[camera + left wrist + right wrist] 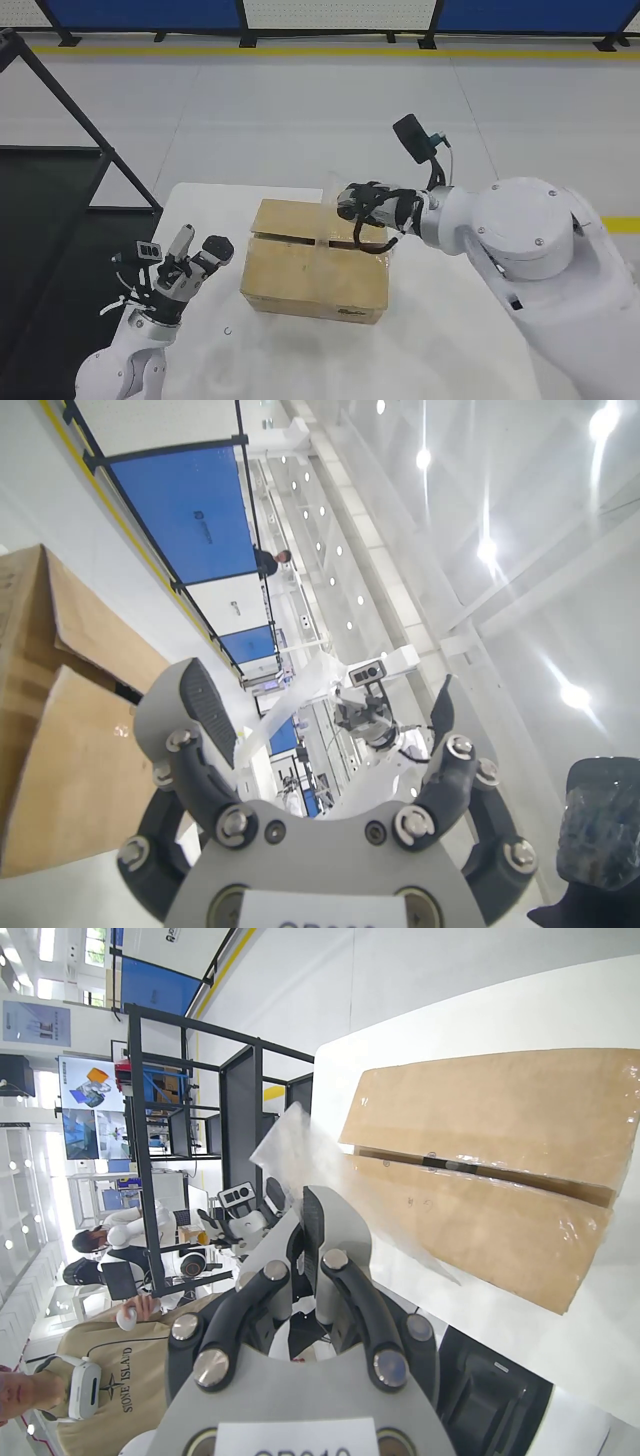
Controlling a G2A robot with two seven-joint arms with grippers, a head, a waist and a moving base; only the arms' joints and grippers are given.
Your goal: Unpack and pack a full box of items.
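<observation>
Box [315, 262], where do you have it? (desk)

I have it near the middle of the white worktop [200, 215]. It is brown cardboard. Its two top flaps are folded down, with a narrow dark gap [320, 240] running between them. (me)

What is closest to it? (desk)

My right tool [348, 205] is closest, over the box's far right corner. Its fingers are pinched narrow on a strip of clear film [295, 1138]. The film sticks up past the fingertips and trails down across the box top. I cannot tell whether it touches the cardboard. That tool and the film cover part of the flaps from above. (me)

And the other side? (desk)

My left tool [200, 245] sits to the left of the box, apart from it, near the worktop's left edge. Its fingers are spread wide with nothing between them, and its wrist camera shows the box's top flaps just beside one finger. A tiny item [228, 330] lies on the worktop between that arm and the box's near corner, too small for me to identify. (me)

Farther out? (desk)

I see a black metal frame [60, 110] on the floor beyond the left edge. Behind that are a yellow floor line [300, 50] and blue panels [140, 12]. (me)
</observation>
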